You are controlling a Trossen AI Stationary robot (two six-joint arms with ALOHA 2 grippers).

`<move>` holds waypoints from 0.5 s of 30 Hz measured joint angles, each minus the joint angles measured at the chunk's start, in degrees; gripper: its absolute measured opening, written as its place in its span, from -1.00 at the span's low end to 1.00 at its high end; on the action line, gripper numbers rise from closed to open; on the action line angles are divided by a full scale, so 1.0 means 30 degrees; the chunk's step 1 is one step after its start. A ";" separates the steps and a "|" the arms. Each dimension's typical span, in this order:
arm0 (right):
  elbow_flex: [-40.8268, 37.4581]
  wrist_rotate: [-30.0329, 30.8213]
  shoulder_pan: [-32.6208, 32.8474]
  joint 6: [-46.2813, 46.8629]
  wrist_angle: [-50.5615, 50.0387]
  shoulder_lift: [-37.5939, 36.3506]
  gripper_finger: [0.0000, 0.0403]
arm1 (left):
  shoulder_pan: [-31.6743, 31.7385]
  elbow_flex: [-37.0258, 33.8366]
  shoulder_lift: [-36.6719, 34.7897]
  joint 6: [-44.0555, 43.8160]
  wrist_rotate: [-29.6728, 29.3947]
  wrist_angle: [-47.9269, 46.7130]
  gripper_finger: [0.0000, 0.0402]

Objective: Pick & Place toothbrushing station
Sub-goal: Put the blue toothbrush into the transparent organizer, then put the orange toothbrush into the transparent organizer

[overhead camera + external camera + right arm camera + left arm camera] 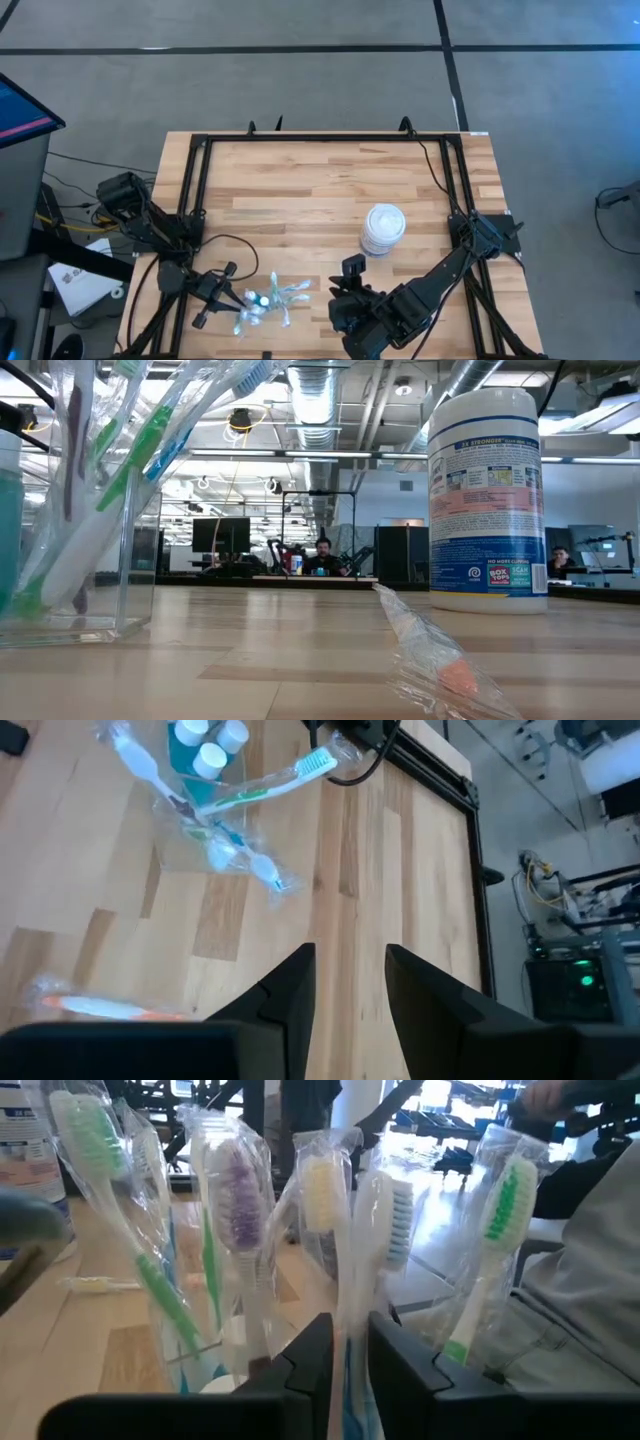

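Observation:
A clear box (110, 575) near the table's front left holds several wrapped toothbrushes (235, 1210) standing upright and blue white-capped bottles (207, 748). It also shows in the high view (262, 305). My left gripper (348, 1370) is at the box's left side (232, 298), shut on one wrapped toothbrush. My right gripper (348, 982) is open and empty, above bare table to the right of the box (340, 302). One wrapped orange toothbrush (100, 1008) lies flat on the table near the front edge (445, 672). My left gripper pinches the wrapped handle (349, 1335) of a white and blue toothbrush between its two fingers, below its bristle head (397, 1210). The fingers come level from the table's left and lie across the handle. The toothbrush stands upright among the others in the box.
A white wipes canister (487, 490) stands right of the table's middle (383, 228). A black frame (300, 138) runs around the tabletop. People sit at desks in the room beyond the table.

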 joint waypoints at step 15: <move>-0.0555 -0.3395 -0.0805 0.5191 0.0308 -0.0015 -0.44 | -0.0338 0.0000 -0.2021 0.1988 -0.0015 0.0399 -0.62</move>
